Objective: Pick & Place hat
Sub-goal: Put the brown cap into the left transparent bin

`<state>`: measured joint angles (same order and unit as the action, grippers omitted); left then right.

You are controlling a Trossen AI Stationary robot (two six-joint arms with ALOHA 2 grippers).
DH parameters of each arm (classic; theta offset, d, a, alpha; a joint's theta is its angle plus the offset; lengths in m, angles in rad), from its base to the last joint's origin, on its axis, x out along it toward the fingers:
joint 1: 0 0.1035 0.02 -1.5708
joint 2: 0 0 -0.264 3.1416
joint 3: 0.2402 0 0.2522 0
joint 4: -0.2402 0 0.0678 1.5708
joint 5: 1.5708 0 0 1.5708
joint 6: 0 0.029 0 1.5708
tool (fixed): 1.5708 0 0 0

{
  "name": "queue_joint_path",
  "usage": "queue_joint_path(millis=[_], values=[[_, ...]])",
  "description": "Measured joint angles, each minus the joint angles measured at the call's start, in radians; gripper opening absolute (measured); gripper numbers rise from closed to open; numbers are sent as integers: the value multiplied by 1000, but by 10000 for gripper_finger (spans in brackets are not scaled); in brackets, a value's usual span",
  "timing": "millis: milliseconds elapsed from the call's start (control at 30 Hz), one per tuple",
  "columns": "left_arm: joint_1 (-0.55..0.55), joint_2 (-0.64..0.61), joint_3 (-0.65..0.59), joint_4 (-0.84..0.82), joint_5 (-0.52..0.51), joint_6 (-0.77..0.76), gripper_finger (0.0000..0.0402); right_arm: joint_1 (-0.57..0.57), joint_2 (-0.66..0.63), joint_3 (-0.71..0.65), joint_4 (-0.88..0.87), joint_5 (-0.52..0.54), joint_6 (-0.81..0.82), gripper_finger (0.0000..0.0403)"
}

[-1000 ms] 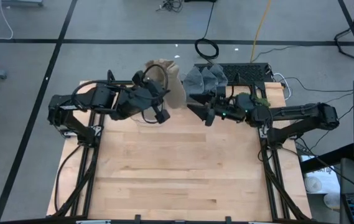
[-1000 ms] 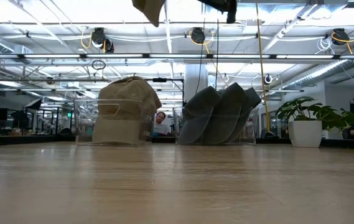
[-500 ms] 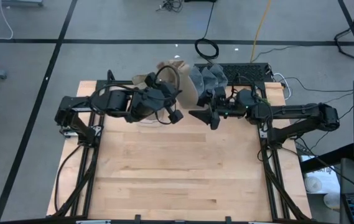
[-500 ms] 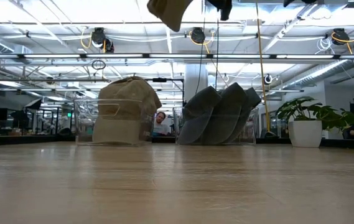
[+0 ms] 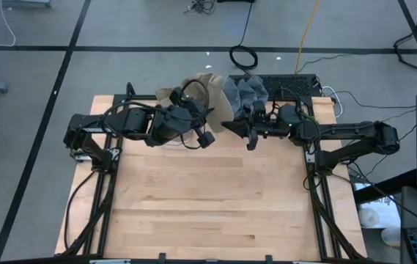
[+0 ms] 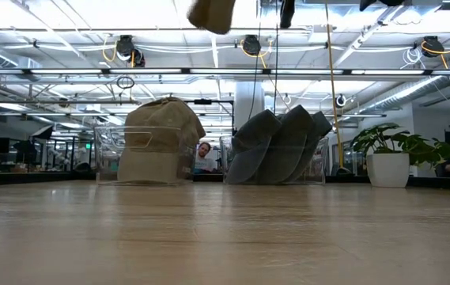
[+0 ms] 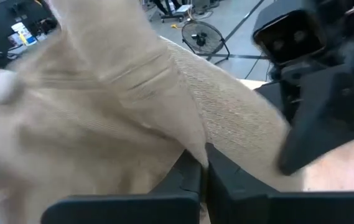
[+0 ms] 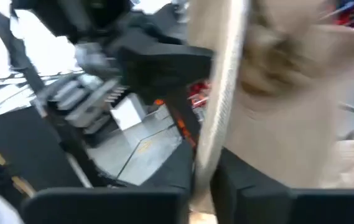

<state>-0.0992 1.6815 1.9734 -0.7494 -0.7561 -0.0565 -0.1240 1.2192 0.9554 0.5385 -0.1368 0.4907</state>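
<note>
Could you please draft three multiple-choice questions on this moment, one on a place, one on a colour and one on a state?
1. Where is the tan hat that the arms handle?
A. Lifted above the table's far edge, between the two grippers
B. Flat on the table's near edge
C. On the floor

2. What colour are the hats stacked beside the right arm?
A. Red
B. Grey
C. White

3. How do the right gripper's fingers stand?
A. Wide open, away from the hat
B. Shut on the hat's brim
C. Shut on a cable

Key: 1 A, since the high view shows it raised between the left gripper and the right gripper. 2 B, since the grey hats show dark grey in both the high and low views. 3 B, since the right wrist view shows the fingers closed on the tan brim.
</note>
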Motion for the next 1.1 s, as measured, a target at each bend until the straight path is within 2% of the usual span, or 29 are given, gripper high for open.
queue_joint_path(millis=[200, 433, 633, 767, 967, 1100], values=[[-1, -1, 1, -8, 27, 12, 22, 1, -3, 0, -5, 9, 54, 4], [-39, -28, 0, -51, 86, 26, 92, 15, -74, 0, -84, -37, 17, 2], [-73, -77, -3, -113, 96, 23, 160, 28, -172, 3, -180, -46, -35, 1], [-80, -114, -3, -140, 170, 8, 198, 28, -239, 3, -267, -105, -40, 1], [-83, -162, -2, -121, 309, 9, 245, 29, -318, 3, -472, -115, -37, 1], [-79, -192, -1, -130, 315, 9, 271, 28, -343, 3, -543, -169, -39, 0]])
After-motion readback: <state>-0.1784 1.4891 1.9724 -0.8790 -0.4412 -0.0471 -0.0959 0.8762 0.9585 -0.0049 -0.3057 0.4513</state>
